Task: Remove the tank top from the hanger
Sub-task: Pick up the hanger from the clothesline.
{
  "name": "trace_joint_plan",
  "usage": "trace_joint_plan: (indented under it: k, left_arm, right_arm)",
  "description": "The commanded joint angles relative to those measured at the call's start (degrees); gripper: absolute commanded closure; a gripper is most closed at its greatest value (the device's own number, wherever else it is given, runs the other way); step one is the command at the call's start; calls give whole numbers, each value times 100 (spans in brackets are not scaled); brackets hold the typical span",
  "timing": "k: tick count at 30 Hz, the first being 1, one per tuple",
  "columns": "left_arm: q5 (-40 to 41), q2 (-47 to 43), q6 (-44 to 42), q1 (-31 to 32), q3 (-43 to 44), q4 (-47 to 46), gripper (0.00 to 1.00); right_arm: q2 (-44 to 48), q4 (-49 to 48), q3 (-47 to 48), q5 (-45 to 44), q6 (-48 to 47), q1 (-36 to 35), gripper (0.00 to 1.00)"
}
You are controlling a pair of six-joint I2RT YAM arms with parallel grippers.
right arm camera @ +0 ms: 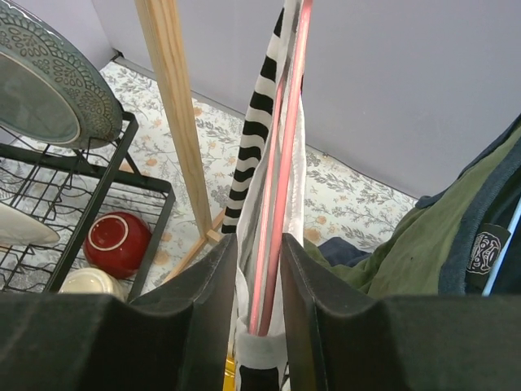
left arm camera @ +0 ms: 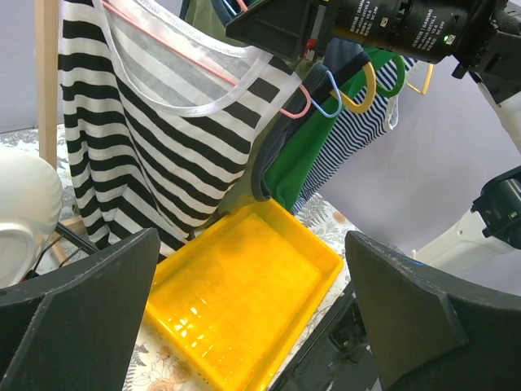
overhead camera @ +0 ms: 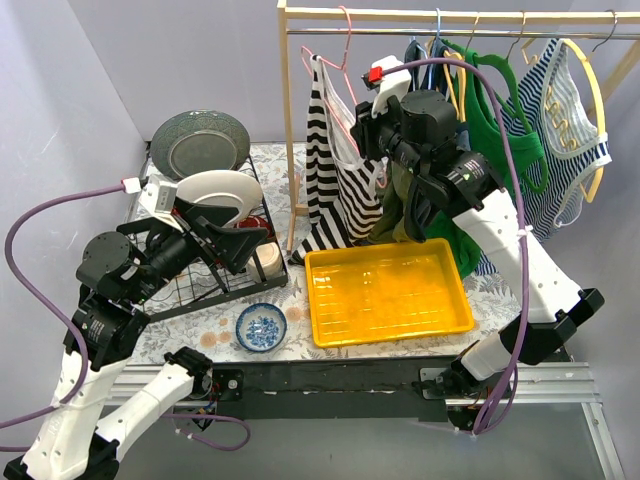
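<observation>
Our right gripper point(right arm camera: 259, 252) is up at the clothes rail, its jaws drawn narrow around the shoulder of the black-and-white striped tank top point(overhead camera: 335, 180). Its wrist view shows the fabric and the pink hanger point(right arm camera: 281, 163) inside it filling the gap between the two fingers point(right arm camera: 203, 309). We read that as a pinch on the garment, with the hanger wire caught in the same bite. How firm the pinch is we cannot tell.

Just beside that grip stands the wooden post point(right arm camera: 175, 106) of the stand. To the other side hang an olive top and a green garment point(overhead camera: 490, 120), close against the striped one. The yellow tray point(overhead camera: 390, 290) lies on the table below.

Our left gripper point(left arm camera: 252, 269) is spread wide and holds nothing. It sits high over the dish rack point(overhead camera: 215, 260), well apart from the clothes and facing the tank top and tray.

As for progress, we judge the task to be at its start. The tank top hangs full length on its hanger, both straps over the hanger's arms and the hook over the rail point(overhead camera: 450, 15). Only the first hold has been made. The straps must yet be slid off the hanger's shoulders and the garment drawn free.
</observation>
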State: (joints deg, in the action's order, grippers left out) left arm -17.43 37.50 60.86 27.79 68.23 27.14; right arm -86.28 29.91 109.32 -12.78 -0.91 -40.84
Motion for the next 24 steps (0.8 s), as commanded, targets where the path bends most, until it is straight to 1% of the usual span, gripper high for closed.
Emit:
trace_joint_plan:
  k: [1,5,6,11,12,18,24]
  left_arm:
    - [117,-14,-83,16,-29,187,2]
    - [100,12,-74,16,-29,196,2]
    - [100,12,-74,16,-11,196,2]
    - [-348,30,-303,16,76,248,2]
    - [-357,56,-312,16,103,327,2]
    - [-200,91,-391,16,147,424,2]
    - [-173,179,-382,25,217,354,2]
  right_arm:
    - [164,-284,-16,82,-24,41,65]
    - [103,-363,-68,-23,-50,24,72]
    - [94,-372,-68,-41,-59,41,78]
    - [-12,-381,151,-41,-111,41,93]
    - [6,-485,177,-32,-146,41,99]
    - [357,-1153,-24,-93,-235,41,99]
    - [673,-1540,-348,-322,-147,32,99]
